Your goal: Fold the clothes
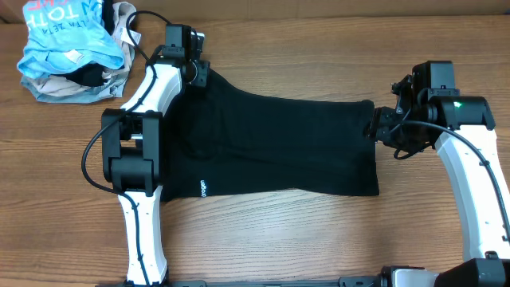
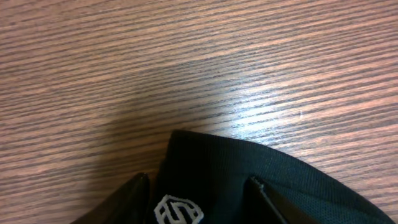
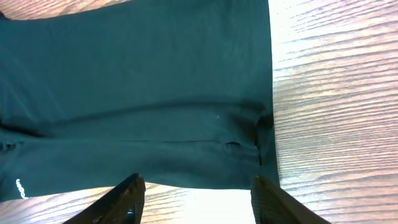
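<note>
The black T-shirt (image 1: 271, 143) lies flat on the wooden table as a long folded band, with a small white print (image 1: 203, 190) near its front left edge. My left gripper (image 1: 198, 73) is at the shirt's far left corner. In the left wrist view its fingers (image 2: 198, 178) are open, with black fabric (image 2: 249, 174) and a white logo (image 2: 178, 210) between them. My right gripper (image 1: 376, 126) is at the shirt's right edge. In the right wrist view its fingers (image 3: 196, 180) are open over bare table, just short of the shirt's edge (image 3: 143, 93).
A pile of clothes sits at the far left corner: a light-blue garment with white lettering (image 1: 68, 36) on a beige garment (image 1: 48, 89). The wooden table (image 1: 279, 239) shows in front of the shirt. The left arm's forearm passes over the shirt's left edge.
</note>
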`<state>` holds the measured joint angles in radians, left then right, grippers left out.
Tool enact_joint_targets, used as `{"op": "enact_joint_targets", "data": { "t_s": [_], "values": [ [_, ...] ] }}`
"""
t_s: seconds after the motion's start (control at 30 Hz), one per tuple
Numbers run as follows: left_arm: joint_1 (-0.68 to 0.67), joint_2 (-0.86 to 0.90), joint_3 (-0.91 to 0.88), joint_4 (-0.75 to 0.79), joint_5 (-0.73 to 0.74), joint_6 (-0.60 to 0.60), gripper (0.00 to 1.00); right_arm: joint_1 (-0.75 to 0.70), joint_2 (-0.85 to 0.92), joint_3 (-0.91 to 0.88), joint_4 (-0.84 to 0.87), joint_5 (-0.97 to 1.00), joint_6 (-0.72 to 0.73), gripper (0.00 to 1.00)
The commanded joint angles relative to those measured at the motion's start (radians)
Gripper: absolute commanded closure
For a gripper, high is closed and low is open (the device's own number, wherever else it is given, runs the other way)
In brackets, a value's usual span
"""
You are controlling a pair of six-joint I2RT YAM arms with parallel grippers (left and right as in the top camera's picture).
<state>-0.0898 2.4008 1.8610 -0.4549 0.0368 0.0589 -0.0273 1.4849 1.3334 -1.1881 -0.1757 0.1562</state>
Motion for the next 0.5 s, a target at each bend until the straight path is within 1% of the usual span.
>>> {"op": "enact_joint_targets", "data": {
  "t_s": [0.0, 0.13, 0.2, 0.37, 0.47],
  "values": [
    [-0.003, 0.026, 0.023, -0.005, 0.016, 0.004, 0.55, -0.005, -0.014, 0.015, 0.009, 0.003, -0.007, 0.42],
    [-0.003, 0.026, 0.024, -0.005, 0.005, 0.005, 0.71, -0.005, -0.014, 0.015, 0.014, 0.037, -0.007, 0.42],
    [0.000, 0.020, 0.041, -0.036, 0.004, 0.005, 0.83, -0.005, -0.014, 0.015, 0.039, 0.063, -0.007, 0.41],
    [0.002, 0.009, 0.175, -0.205, -0.020, 0.005, 0.94, -0.005, -0.007, 0.015, 0.137, 0.063, -0.008, 0.41],
    [0.000, 0.009, 0.285, -0.310, -0.017, 0.005, 0.96, -0.005, 0.018, 0.015, 0.225, 0.077, -0.009, 0.41]
  ]
}}
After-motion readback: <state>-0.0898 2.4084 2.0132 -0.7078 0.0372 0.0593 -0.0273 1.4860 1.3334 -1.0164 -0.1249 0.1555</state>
